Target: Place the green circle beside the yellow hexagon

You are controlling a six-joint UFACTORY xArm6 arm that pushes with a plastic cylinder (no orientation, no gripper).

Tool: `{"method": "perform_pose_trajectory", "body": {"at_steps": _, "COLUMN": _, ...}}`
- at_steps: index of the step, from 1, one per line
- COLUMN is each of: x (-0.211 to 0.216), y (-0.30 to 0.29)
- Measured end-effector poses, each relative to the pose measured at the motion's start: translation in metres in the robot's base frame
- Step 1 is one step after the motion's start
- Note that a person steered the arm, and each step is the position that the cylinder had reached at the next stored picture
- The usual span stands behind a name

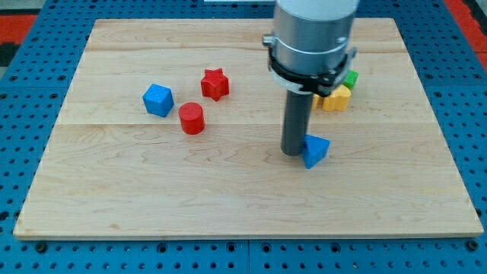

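Observation:
A green block (pixel 351 78), mostly hidden behind my arm, shows at the view's upper right; its shape cannot be made out. A yellow block (pixel 337 99), partly hidden by the arm, sits just below it and appears to touch it. My tip (pixel 294 152) rests on the board below and to the left of these two blocks. It stands right against the left side of a blue triangular block (pixel 316 150).
A blue cube (pixel 158 100), a red cylinder (pixel 192 119) and a red star (pixel 215 84) lie on the left half of the wooden board (pixel 114 190). A blue pegboard surface (pixel 464 114) surrounds the board.

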State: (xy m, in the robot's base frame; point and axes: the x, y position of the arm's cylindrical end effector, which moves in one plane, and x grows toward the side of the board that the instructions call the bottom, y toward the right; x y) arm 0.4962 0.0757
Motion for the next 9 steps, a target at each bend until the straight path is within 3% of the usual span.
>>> {"method": "perform_pose_trajectory", "body": {"at_steps": 2, "x": -0.014, "y": 0.028}}
{"method": "perform_pose_trajectory", "body": {"at_steps": 4, "x": 0.011, "y": 0.065}}
{"method": "perform_pose_trajectory", "body": {"at_steps": 5, "x": -0.019, "y": 0.068}}
{"method": "perform_pose_trajectory", "body": {"at_steps": 7, "x": -0.084, "y": 0.169}}
{"method": "perform_pose_trajectory", "body": {"at_steps": 9, "x": -0.159, "y": 0.109}}
